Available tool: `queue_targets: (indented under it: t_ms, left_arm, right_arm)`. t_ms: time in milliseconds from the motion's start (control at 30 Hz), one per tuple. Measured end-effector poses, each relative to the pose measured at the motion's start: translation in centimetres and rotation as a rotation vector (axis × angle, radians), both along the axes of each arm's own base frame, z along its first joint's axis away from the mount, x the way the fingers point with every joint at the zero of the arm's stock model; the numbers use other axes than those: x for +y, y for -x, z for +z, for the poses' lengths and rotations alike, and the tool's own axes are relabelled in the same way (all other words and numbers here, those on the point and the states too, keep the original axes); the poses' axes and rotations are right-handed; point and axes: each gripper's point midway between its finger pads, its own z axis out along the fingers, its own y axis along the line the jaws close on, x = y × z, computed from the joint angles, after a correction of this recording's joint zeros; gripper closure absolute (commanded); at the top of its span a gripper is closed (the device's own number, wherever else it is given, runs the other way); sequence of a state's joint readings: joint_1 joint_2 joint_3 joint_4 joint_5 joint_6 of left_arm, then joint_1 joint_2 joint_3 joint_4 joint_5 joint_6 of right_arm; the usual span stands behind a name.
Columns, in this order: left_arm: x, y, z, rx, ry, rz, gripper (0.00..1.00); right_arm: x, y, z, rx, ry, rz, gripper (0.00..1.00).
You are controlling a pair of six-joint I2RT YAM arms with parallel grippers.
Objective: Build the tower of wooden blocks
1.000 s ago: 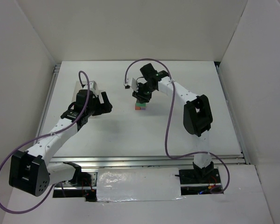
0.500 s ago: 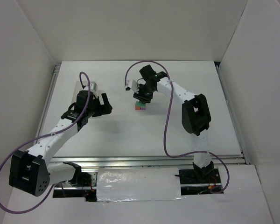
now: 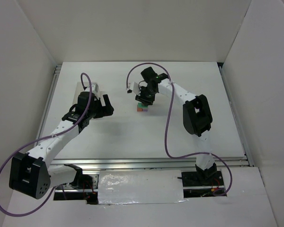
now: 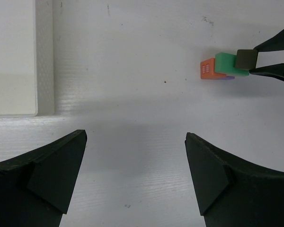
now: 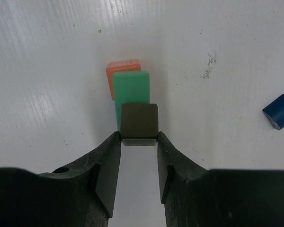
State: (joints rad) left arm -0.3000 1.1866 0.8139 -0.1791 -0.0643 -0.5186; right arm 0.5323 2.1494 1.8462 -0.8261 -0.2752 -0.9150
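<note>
Right hand (image 5: 138, 142) is clamped on the olive-grey cube (image 5: 139, 120), one finger on each side face, right over the wood block tower (image 3: 142, 107), which sits near the middle of the worktop (image 3: 109, 132), a touch toward the far edge. From the wrist view I can't tell whether the cube is already resting on the green block (image 5: 131, 87) or hanging just above it.

My worry is the line-up: the cube sits over the near end of the green block, not its middle. If I let go there, it may tip off. The green block itself rides across the orange block (image 5: 120, 68) and a purple block (image 4: 226, 78), so a push downward or sideways could skew the whole stack. The fingers reach below the cube; opening them carelessly could clip the green block.

The blue cube (image 5: 279, 111) lies loose, well apart. Left hand (image 4: 135, 161) is spread wide and carrying nothing, toward the left edge beside the white box (image 4: 13, 56), no threat.
</note>
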Motion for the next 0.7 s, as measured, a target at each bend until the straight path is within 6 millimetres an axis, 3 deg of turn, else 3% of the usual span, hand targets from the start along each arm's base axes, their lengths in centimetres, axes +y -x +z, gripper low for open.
queue_targets:
  t_ms: [700]
  left_arm:
    - [-0.18, 0.08, -0.05, 0.002, 0.006, -0.009, 0.01]
  right_arm:
    - [-0.03, 0.00, -0.01, -0.008, 0.006, 0.026, 0.58]
